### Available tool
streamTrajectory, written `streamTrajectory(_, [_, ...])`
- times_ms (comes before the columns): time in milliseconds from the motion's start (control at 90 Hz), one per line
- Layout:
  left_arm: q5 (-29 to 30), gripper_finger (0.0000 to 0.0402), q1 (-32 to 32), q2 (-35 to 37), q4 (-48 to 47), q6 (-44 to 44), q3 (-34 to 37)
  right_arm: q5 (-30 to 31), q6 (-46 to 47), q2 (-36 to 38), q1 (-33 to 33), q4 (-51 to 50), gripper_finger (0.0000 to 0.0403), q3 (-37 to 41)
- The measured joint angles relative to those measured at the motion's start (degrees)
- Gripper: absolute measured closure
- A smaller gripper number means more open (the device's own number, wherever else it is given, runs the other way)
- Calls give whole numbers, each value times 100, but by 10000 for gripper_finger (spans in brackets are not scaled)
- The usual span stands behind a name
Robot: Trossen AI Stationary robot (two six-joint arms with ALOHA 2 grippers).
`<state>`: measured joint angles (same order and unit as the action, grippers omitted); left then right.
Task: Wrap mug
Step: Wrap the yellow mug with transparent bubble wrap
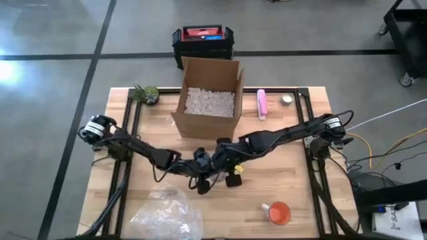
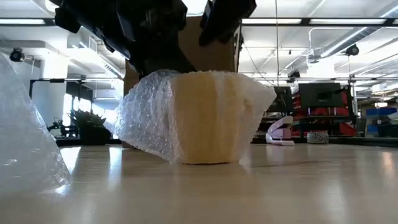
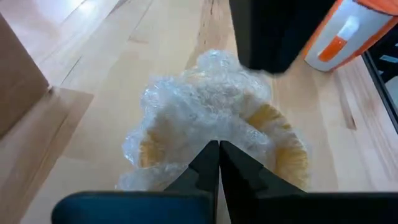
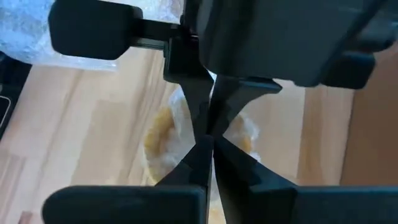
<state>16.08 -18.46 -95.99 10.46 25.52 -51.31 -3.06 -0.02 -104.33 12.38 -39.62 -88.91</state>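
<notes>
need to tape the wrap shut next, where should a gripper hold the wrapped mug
Judging from the pictures, grip the gathered bubble wrap on top of the mug, coming straight down from above. The mug stands upright on the table, and the loose wrap bunches over its mouth, thin enough to pinch. The left gripper is already there, shut on the wrap, with the right gripper shut above it.

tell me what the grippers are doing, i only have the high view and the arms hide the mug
Observer: The left gripper is shut, pinching the bubble wrap over the yellow mug.
Operator: and the right one
Observer: The right gripper is shut too, held higher, over the left gripper.
Operator: mug upright or tipped
Observer: Upright on the table, wrap bunched out to one side in the low view.
</notes>
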Motion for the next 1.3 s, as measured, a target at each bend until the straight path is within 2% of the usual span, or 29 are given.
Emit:
streamTrajectory(378, [-12, 402, 13, 84, -324, 58, -155, 114, -116, -753, 98, 35, 401, 149])
streamTrajectory(500, [-28, 402, 12, 295, -1008, 29, -434, 145, -103, -815, 88, 2, 401, 152])
streamTrajectory(700, [-20, 402, -122, 785, -2737, 81, -990, 164, -97, -866, 74, 19, 401, 154])
streamTrajectory(867, [-90, 402, -381, 969, -3642, 510, -945, 163, -117, -864, 71, 24, 401, 154])
streamTrajectory(933, [-101, 402, -453, 910, -3471, 552, -730, 164, -139, -864, 71, 55, 401, 143])
streamTrajectory(1100, [-123, 402, -429, 818, -2096, 435, -421, 172, -156, -864, 71, 115, 401, 139])
streamTrajectory(1300, [-195, 402, -273, 494, -1512, 142, -407, 172, -174, -864, 71, 121, 401, 136])
